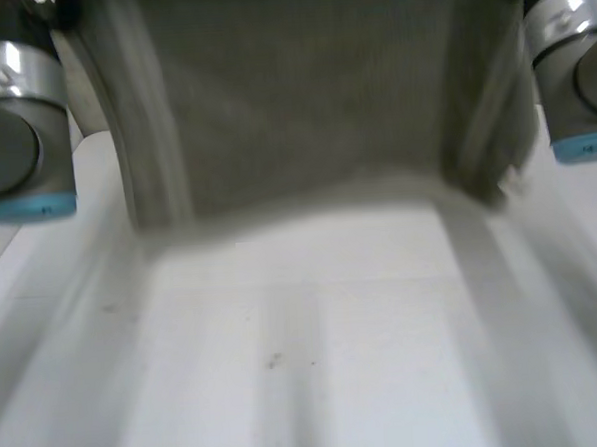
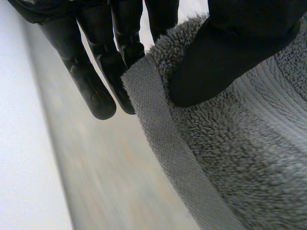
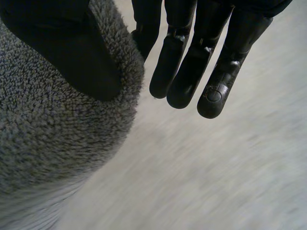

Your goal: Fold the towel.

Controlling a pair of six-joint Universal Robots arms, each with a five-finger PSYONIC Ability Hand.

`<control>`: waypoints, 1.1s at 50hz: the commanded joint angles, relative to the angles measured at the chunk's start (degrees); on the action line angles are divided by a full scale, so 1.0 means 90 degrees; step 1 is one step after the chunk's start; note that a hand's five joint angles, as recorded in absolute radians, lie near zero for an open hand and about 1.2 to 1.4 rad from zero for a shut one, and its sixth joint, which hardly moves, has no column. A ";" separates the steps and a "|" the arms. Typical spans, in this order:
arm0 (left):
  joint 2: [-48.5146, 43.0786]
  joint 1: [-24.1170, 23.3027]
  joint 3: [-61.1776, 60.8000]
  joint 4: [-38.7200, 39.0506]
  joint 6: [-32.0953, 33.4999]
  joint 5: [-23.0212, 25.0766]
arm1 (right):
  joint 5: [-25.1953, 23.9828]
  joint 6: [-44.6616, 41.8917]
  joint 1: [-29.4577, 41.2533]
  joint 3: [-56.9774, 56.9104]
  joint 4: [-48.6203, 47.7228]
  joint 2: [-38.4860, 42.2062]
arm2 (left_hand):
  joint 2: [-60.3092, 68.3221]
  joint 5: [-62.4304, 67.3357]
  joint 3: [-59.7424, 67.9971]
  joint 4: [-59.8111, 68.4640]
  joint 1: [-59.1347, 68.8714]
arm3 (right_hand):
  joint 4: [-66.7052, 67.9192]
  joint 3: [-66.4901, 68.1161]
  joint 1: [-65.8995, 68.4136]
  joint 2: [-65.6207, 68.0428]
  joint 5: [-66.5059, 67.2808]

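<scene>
Right now the grey towel (image 1: 302, 103) hangs above the white surface (image 1: 316, 363), its upper edge running side to side between my hands. My left hand (image 2: 230, 52) pinches the towel near one upper corner, thumb against fingers (image 2: 96, 91). My right hand (image 3: 62, 48) pinches the other end likewise. Both arms are high, wide apart, and equally near.

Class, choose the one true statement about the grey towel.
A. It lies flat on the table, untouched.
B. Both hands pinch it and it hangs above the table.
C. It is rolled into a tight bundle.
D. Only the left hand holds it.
B: the left hand and the right hand each press the towel between thumb and fingers, and it hangs spread above the table.
</scene>
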 commanded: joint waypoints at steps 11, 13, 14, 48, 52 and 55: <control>0.0696 0.0157 -0.2238 0.0120 -0.0033 -0.0173 | -0.1145 0.0483 0.0015 0.1828 0.2666 -0.0691 | 0.1135 0.1178 0.1139 0.1140 0.1112 | 0.1259 0.1314 0.2020 0.1366 0.1837; 0.0686 0.0215 -0.2589 0.0042 -0.0024 -0.0163 | -0.1592 0.0347 0.0015 0.2372 0.3016 -0.0390 | 0.1135 0.1178 0.1139 0.1140 0.1112 | 0.1259 0.1314 0.2020 0.1366 0.1837; 0.0667 0.0322 -0.2918 -0.0026 -0.0014 -0.0154 | -0.1594 0.0346 0.0015 0.2375 0.3018 -0.0388 | 0.1135 0.1178 0.1139 0.1140 0.1112 | 0.1259 0.1314 0.2020 0.1366 0.1837; 0.1145 0.0557 -0.4327 -0.0945 -0.0053 -0.0085 | -0.1965 0.2046 -0.0980 0.3137 0.3096 0.0442 | 0.1135 0.1178 0.1139 0.1140 0.1112 | -0.3220 -0.3165 -0.2459 -0.3113 -0.2642; 0.1126 0.0557 -0.4337 -0.0954 -0.0053 -0.0085 | -0.1936 0.1909 -0.0990 0.3195 0.3145 0.0481 | 0.1135 0.1178 0.1139 0.1140 0.1112 | -0.3313 -0.3258 -0.2553 -0.3207 -0.2736; 0.1126 0.0606 -0.4337 -0.0955 -0.0053 -0.0085 | -0.1936 0.1743 -0.1000 0.3303 0.3281 0.0481 | 0.1135 0.1178 0.1139 0.1140 0.1112 | -0.3388 -0.3333 -0.2628 -0.3282 -0.2810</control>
